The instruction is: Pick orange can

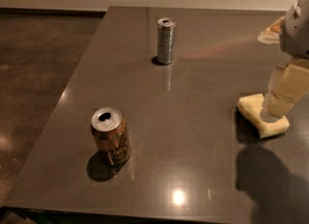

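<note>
The orange can (110,136) stands upright near the front left of the dark table (193,121). It is orange-brown with a silver top and an open pull-tab hole. My gripper (276,107) hangs at the right edge of the view, far to the right of the can, pointing down over a yellow sponge (253,112). Nothing shows in it.
A slim silver ribbed can (166,40) stands upright at the back middle of the table. A pale wrapper-like object (270,31) shows at the far right, attached to my gripper. The table's left edge drops to a dark floor (38,73).
</note>
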Robot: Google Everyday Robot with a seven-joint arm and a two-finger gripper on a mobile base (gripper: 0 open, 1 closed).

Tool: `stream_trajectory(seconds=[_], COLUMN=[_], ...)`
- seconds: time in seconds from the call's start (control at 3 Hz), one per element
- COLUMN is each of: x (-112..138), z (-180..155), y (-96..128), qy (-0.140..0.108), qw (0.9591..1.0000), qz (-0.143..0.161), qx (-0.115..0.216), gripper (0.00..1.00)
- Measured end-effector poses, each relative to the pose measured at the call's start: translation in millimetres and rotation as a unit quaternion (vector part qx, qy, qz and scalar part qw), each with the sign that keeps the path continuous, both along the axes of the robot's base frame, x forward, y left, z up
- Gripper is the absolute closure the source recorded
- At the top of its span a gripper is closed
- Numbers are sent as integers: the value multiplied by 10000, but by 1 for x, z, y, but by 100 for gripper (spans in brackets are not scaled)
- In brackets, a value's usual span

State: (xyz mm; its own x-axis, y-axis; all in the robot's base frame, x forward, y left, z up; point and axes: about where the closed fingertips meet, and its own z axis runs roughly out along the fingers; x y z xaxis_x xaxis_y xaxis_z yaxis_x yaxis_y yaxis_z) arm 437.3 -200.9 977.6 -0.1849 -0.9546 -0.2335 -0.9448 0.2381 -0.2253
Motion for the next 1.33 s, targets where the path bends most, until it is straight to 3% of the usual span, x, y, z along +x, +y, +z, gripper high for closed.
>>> stream_trajectory(seconds=[0.33, 0.67, 1.33], x=[0, -5, -25], z=[-2, -3, -26], y=[35, 77, 161], qy=[51, 66, 245], qw=[9983, 9924, 9728], qz=[442, 916, 1863], qx=[388, 814, 1355], gripper=[0, 0, 0])
